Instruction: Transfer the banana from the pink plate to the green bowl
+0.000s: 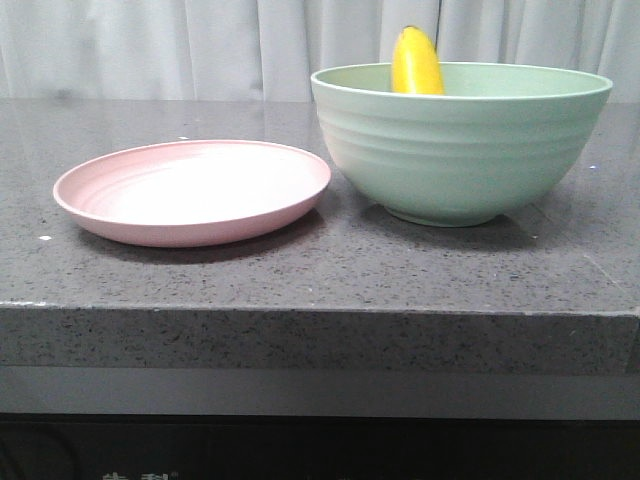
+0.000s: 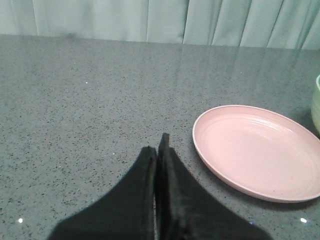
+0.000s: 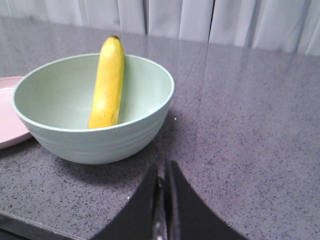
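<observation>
The yellow banana (image 1: 417, 62) leans inside the green bowl (image 1: 460, 150), its tip above the rim; the right wrist view shows the banana (image 3: 107, 85) resting against the wall of the bowl (image 3: 95, 137). The pink plate (image 1: 192, 190) lies bare to the bowl's left; it also shows in the left wrist view (image 2: 257, 150). My left gripper (image 2: 159, 145) is shut and empty over the counter, apart from the plate. My right gripper (image 3: 164, 167) is shut and empty over the counter beside the bowl. Neither gripper shows in the front view.
Both dishes stand on a dark speckled stone counter (image 1: 320, 270) whose front edge drops off near the camera. A pale curtain (image 1: 150, 45) hangs behind. An edge of the plate (image 3: 7, 120) shows beside the bowl in the right wrist view.
</observation>
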Motion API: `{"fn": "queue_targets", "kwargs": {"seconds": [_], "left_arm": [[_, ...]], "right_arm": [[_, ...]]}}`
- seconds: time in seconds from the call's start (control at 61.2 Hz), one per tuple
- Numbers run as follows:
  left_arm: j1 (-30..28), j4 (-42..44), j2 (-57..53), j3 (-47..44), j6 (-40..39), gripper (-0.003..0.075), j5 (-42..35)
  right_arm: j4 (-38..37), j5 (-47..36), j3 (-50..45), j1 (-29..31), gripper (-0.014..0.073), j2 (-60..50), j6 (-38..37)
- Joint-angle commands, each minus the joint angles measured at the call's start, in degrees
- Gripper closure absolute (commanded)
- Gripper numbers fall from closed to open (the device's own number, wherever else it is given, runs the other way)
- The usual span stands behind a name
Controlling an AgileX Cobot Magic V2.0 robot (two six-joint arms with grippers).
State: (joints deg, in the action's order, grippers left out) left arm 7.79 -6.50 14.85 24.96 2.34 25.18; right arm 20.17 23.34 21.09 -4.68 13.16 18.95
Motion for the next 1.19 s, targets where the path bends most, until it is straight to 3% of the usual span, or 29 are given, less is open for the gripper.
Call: {"fn": "queue_targets", "kwargs": {"seconds": [0.0, 0.817, 1.176], "left_arm": [[-0.07, -0.77, -4.17, -0.86, -0.41, 0.0738, -5.09], [-0.07, -0.77, -7.97, -2.56, -0.41, 0.0738, -5.07], [-5.09, 1.96, -16.70, -14.42, -0.41, 0.0738, -6.18]], "right_arm": [[0.65, -5.08, -0.03, -0.06, 0.0652, -4.06, 0.64], [1.07, -4.67, -0.37, 0.01, 0.0652, -6.68, 0.64], [1.07, -4.67, -0.37, 0.01, 0.0652, -6.68, 0.64]]}}
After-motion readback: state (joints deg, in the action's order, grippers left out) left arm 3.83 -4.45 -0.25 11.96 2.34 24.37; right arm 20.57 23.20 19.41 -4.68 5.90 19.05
